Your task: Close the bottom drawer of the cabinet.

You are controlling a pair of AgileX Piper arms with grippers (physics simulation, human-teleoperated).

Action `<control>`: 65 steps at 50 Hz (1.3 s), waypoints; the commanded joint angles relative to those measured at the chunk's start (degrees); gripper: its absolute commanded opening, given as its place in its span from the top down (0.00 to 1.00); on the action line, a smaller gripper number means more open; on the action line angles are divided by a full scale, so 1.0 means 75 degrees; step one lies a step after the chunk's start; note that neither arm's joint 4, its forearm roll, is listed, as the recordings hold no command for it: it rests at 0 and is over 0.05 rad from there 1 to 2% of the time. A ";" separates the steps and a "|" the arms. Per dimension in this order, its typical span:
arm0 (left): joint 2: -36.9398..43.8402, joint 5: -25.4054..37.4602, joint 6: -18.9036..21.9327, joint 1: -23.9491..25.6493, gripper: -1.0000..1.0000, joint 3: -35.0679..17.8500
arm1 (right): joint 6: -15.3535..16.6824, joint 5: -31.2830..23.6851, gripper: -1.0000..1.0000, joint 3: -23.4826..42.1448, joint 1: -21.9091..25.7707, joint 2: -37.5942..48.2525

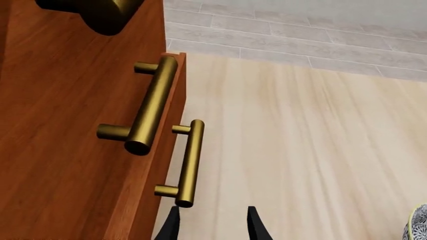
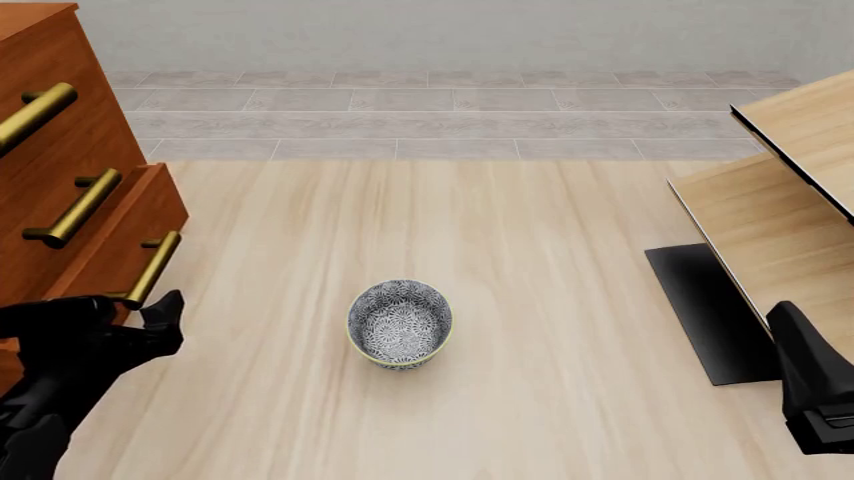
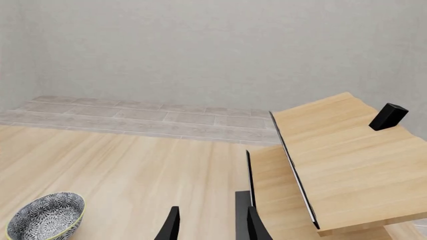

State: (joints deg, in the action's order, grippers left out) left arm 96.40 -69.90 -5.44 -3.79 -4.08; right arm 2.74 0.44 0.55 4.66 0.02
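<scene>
The reddish-brown cabinet [image 2: 80, 150] stands at the left. Its bottom drawer [image 2: 127, 235] sticks out a little past the two above it. The drawer's brass bar handle [image 2: 154, 268] also shows in the left wrist view [image 1: 189, 162], below the middle drawer's handle [image 1: 152, 107]. My left gripper [image 1: 213, 227] is open, and one fingertip [image 1: 172, 225] is right by the near end of the bottom handle. In the front view the left gripper [image 2: 134, 308] sits just in front of that handle. My right gripper [image 3: 212, 227] is open and empty, far to the right [image 2: 811, 390].
A patterned blue-white bowl [image 2: 400, 323] sits mid-floor and shows in the right wrist view [image 3: 47, 217]. Pale light-wood furniture [image 2: 787, 200] with a black base [image 2: 707, 310] stands at the right. Grey tiles [image 2: 441, 110] run along the back wall.
</scene>
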 commanded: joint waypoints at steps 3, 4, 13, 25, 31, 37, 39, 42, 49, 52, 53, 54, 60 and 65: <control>-0.0009 0.0001 0.0058 -0.0338 0.00 0.0042 | 0.0007 0.0000 0.00 0.0005 0.0005 0.0000; -0.0009 0.0001 0.0058 -0.0338 0.00 0.0042 | 0.0007 0.0001 0.00 0.0005 0.0005 0.0000; -0.0005 0.0001 0.0065 -0.0412 0.00 0.0024 | -0.0001 0.0018 0.00 -0.0017 0.0011 0.0000; -0.0002 0.0001 0.0205 -0.0671 0.00 -0.0014 | -0.0009 -0.0004 0.00 0.0000 0.0023 0.0000; 0.0060 0.0001 0.0226 -0.0800 0.00 -0.0076 | -0.0014 0.0028 0.00 -0.0031 0.0026 0.0000; 0.0061 0.0001 0.0273 -0.0905 0.00 -0.0094 | -0.0014 0.0013 0.00 -0.0016 0.0039 0.0000; 0.0061 0.0001 0.0278 -0.0925 0.00 -0.0098 | -0.0013 0.0023 0.00 -0.0028 0.0040 0.0001; 0.0040 0.0001 0.0295 -0.0947 0.00 -0.0090 | -0.0014 0.0024 0.00 -0.0028 0.0038 0.0001; 0.0079 0.0001 0.0313 -0.1045 0.00 -0.0122 | -0.0009 0.0027 0.00 -0.0028 0.0041 0.0000; 0.0105 0.0001 0.0321 -0.1092 0.00 -0.0144 | -0.0007 0.0028 0.00 -0.0027 0.0040 0.0000; 0.0116 0.0001 0.0323 -0.1107 0.00 -0.0152 | -0.0006 0.0031 0.00 -0.0030 0.0042 0.0000; 0.0123 0.0001 0.0337 -0.1125 0.00 -0.0160 | -0.0007 0.0022 0.00 -0.0021 0.0041 0.0000; 0.0130 0.0001 0.0358 -0.1183 0.00 -0.0170 | -0.0005 0.0014 0.00 -0.0011 0.0042 0.0000; 0.0119 0.0001 0.0374 -0.1233 0.00 -0.0169 | -0.0001 0.0014 0.00 -0.0007 0.0042 0.0000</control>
State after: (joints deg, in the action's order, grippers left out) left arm 97.27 -69.90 -2.88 -10.56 -5.57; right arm 2.70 0.58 0.43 4.97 0.02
